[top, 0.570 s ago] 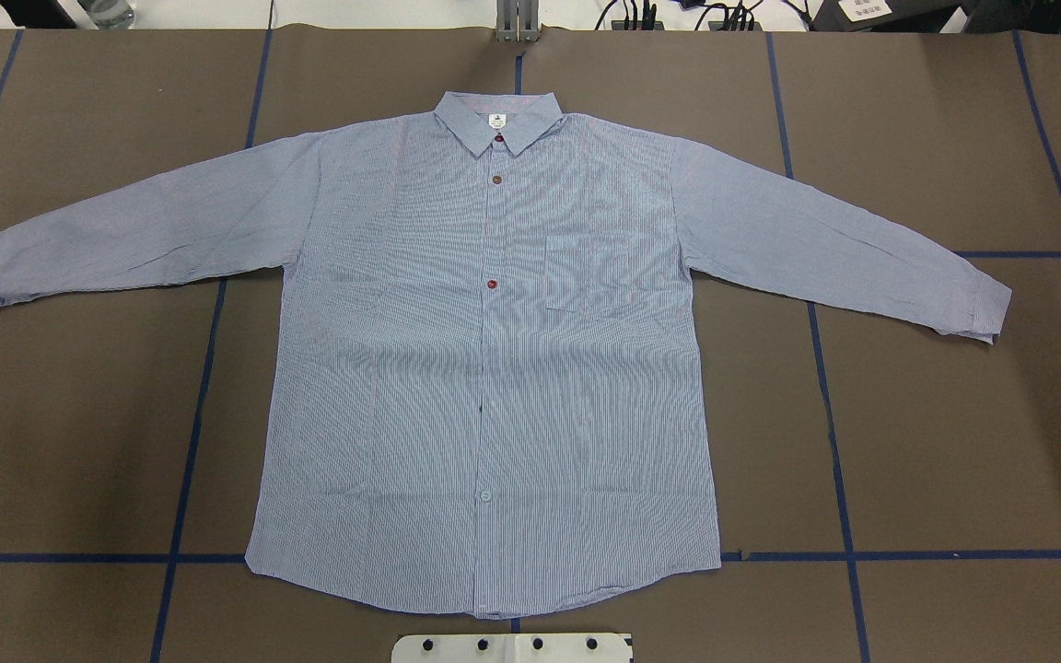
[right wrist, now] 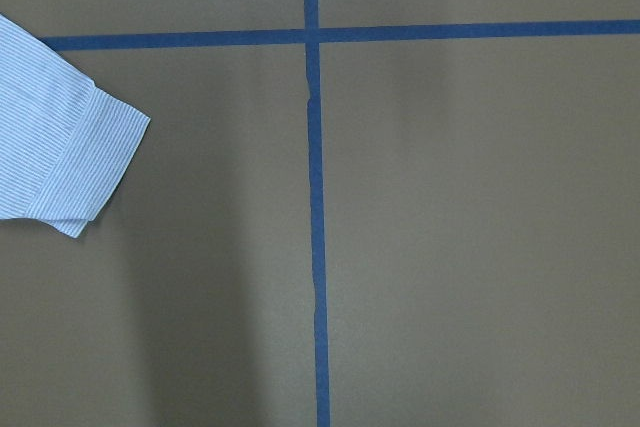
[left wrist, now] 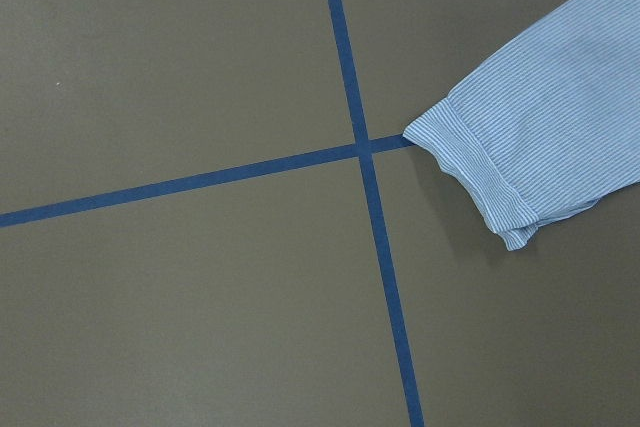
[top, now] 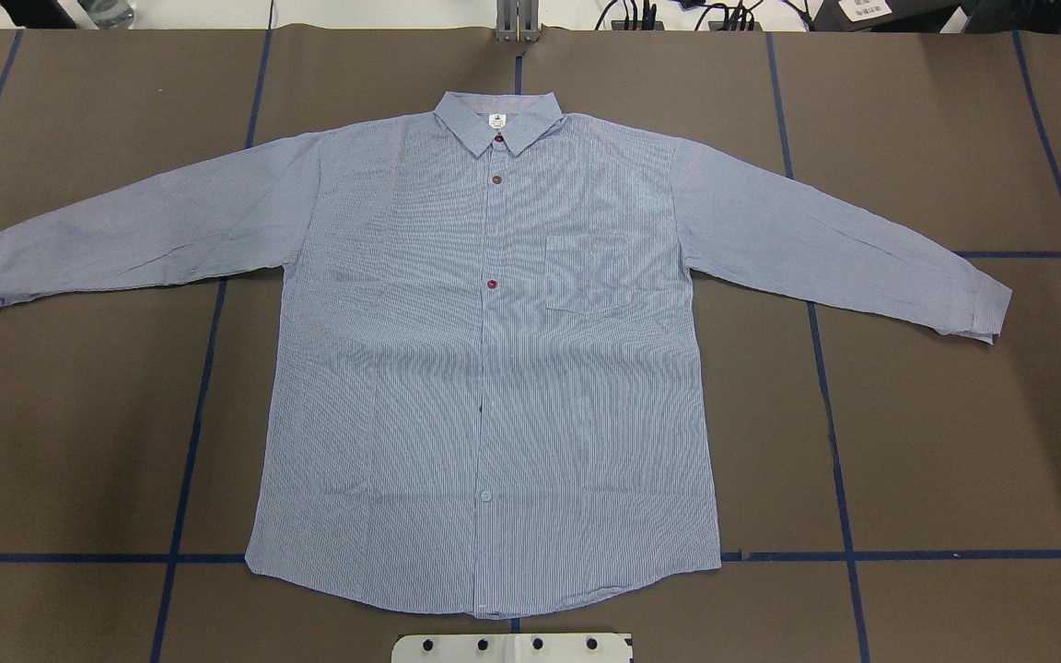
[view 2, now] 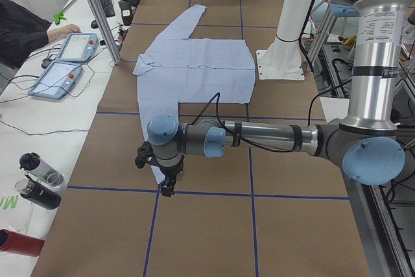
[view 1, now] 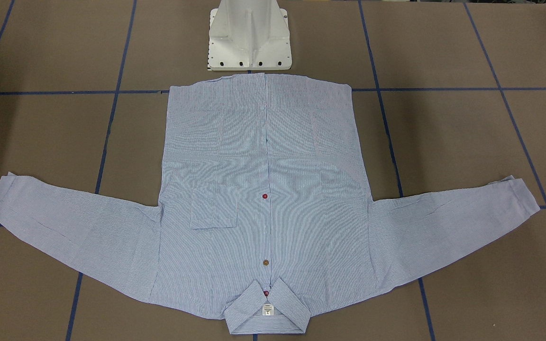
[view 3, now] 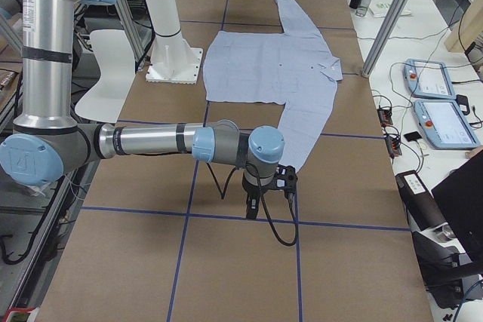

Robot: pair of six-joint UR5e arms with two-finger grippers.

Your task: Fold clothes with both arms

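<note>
1. Black, the left end effector (view 2: 166,186) and the right end effector (view 3: 251,207) hang low over the desk (top: 954,442). Nothing shows in either, and I cannot tell how far open they are.
2. The left cuff (left wrist: 480,172) and right cuff (right wrist: 80,157) lie flat nearby, untouched.
3. The shirt (top: 494,368) lies spread face up, collar away from the robot. It looks thin, soft and probably limp, so the doubled cuffs should give the firmest hold.
4. Neither end effector shows in the overhead, front or wrist views.

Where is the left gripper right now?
In the exterior left view, the left gripper hangs over the table beside the pinstriped shirt's near sleeve cuff.
</note>
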